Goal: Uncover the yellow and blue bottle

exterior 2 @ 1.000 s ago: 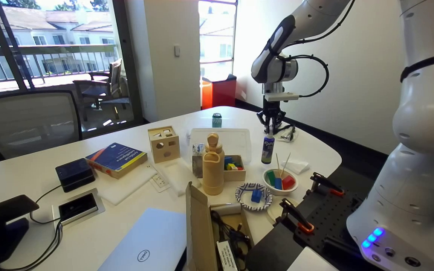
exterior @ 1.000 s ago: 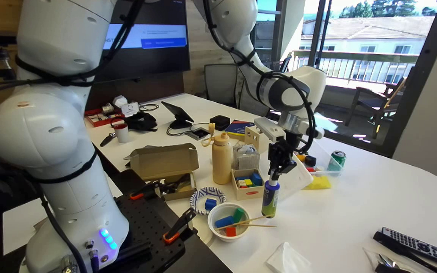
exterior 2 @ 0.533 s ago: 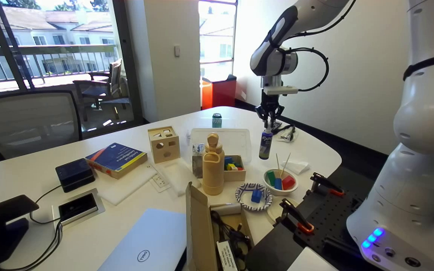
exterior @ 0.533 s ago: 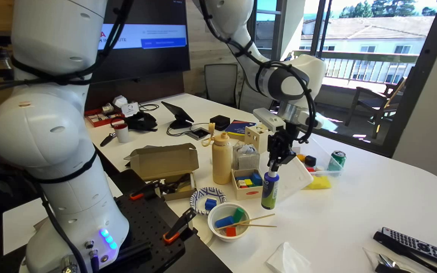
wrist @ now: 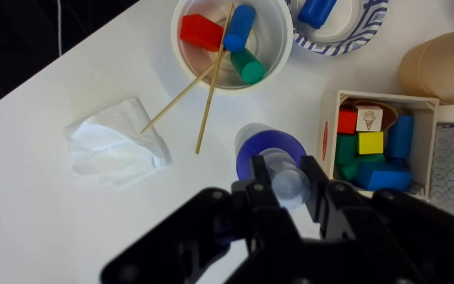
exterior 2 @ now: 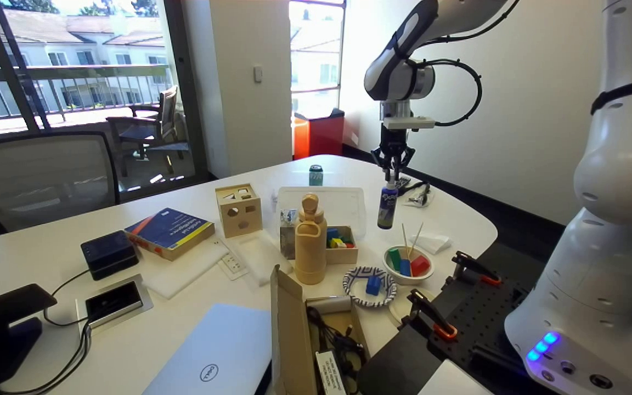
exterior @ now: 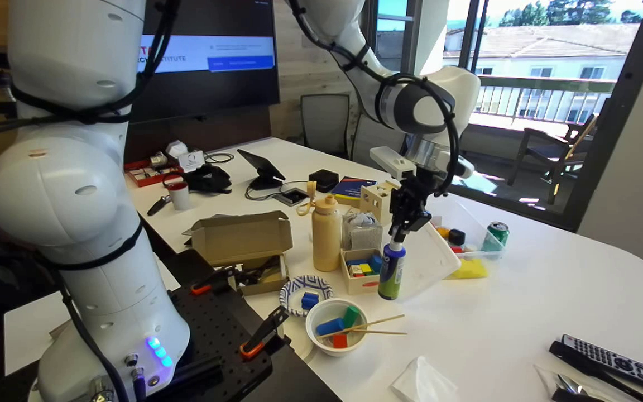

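Observation:
The yellow and blue bottle has a blue body, a yellowish-green lower part and a pale cap. It also shows in an exterior view, slightly tilted and above the table. My gripper is over the bottle, pointing down, with its fingers closed on the cap. In the wrist view, the gripper has the clear cap between its two fingers. The bottle's purple-blue shoulder shows below them, and the rest of the body is mostly hidden. The cap is still on the bottle.
A white bowl with blocks and two sticks stands near the bottle. A patterned plate, a wooden box of blocks and a tall mustard-yellow bottle stand close by. A white napkin lies on the table.
The gripper has risen with the bottle hanging from its cap. The bottle has gone a little higher above the table and drifted slightly sideways.

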Available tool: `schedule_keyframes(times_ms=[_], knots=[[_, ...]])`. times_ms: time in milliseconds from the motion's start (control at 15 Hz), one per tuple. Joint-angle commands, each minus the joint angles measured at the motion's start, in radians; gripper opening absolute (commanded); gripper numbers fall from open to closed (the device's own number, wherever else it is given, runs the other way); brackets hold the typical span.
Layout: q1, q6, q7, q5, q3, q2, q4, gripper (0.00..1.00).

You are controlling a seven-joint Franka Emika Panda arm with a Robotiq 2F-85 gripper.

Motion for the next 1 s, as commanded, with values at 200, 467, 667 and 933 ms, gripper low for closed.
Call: schedule_keyframes(times_ms=[200,467,667,933], knots=[[0.012,0.006,0.09,-0.007,-0.012,0.01,-0.004,0.06],[0.005,0.037,0.086,0.014,-0.007,0.065,0.011,0.06],[-0.022,0.086,0.016,0.057,0.017,0.093,0.014,0.06],[-0.022,0.16,-0.004,0.041,0.008,0.129,0.027,0.06]])
